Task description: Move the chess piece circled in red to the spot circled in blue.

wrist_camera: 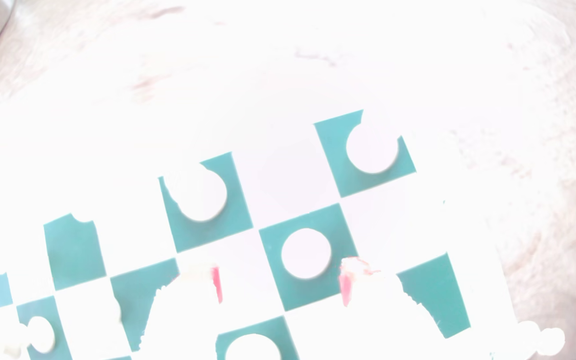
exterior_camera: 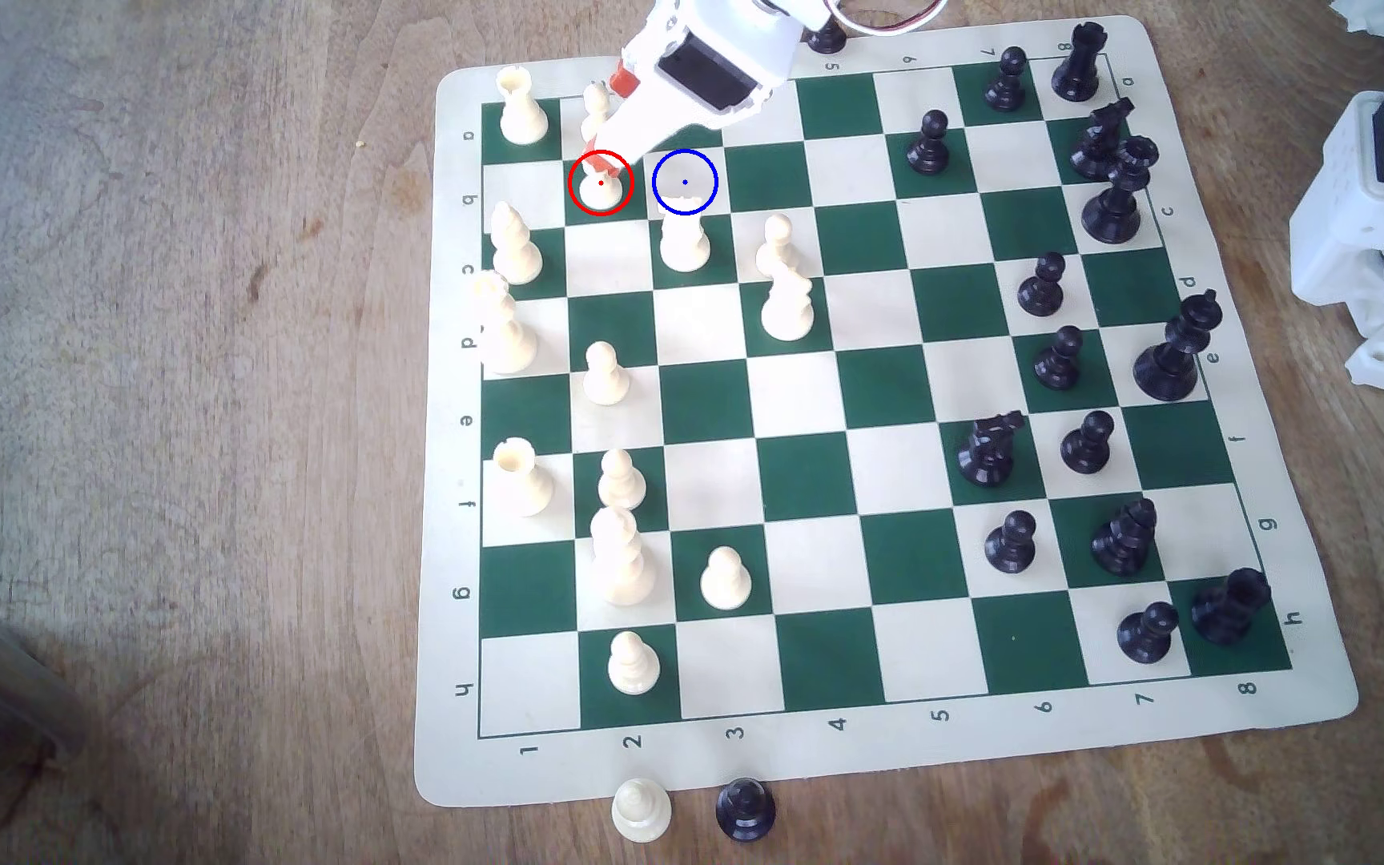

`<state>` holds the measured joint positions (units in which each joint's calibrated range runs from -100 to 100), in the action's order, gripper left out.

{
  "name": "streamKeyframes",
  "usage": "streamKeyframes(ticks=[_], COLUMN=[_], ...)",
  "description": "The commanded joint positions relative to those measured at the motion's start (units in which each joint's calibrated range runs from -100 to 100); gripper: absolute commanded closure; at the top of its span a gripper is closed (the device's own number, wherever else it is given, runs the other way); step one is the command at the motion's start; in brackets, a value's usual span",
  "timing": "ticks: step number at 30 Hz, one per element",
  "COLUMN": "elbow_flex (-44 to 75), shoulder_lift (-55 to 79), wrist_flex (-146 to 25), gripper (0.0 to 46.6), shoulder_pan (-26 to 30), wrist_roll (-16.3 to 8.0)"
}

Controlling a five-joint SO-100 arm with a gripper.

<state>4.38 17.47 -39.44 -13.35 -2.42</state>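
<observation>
Pawn [exterior_camera: 600,188] sits on the green sq ringed red, row b col 2, upright, head partly hidden by the fingertip over it. In the wrist view the same pawn [wrist_camera: 306,253] is a washed-out white disc on a green sq, between the two red-tipped fingers [wrist_camera: 216,284] but slightly ahead of them; neither finger touches it.

Gripper [exterior_camera: 607,162] [wrist_camera: 281,285] comes down from the far side of the board, jaws spread wider than the pawn's base, holding nothing.

Blue-ringed spot [exterior_camera: 684,182] is the next cream sq toward the exterior view's right, just beside the gripper tip. A cream piece [exterior_camera: 683,241] stands right below the spot in the exterior view, another pawn [exterior_camera: 595,108] just behind the gripper.

Board [exterior_camera: 863,757] lies on a wood table [exterior_camera: 173,333].
</observation>
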Motion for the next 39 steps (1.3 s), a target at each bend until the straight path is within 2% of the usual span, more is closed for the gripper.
streamKeyframes(ticks=[1,12,33,39], elbow_flex=[4.59,8.49,8.85,9.03], shoulder_lift=[0.27,5.96,10.46,10.46], wrist_flex=[2.26,5.04,9.63,10.20], gripper=[29.1,29.3,28.5,30.2], shoulder_pan=[-0.22,0.48,-0.93,-1.40], wrist_roll=[0.20,-0.15,0.10,0.15])
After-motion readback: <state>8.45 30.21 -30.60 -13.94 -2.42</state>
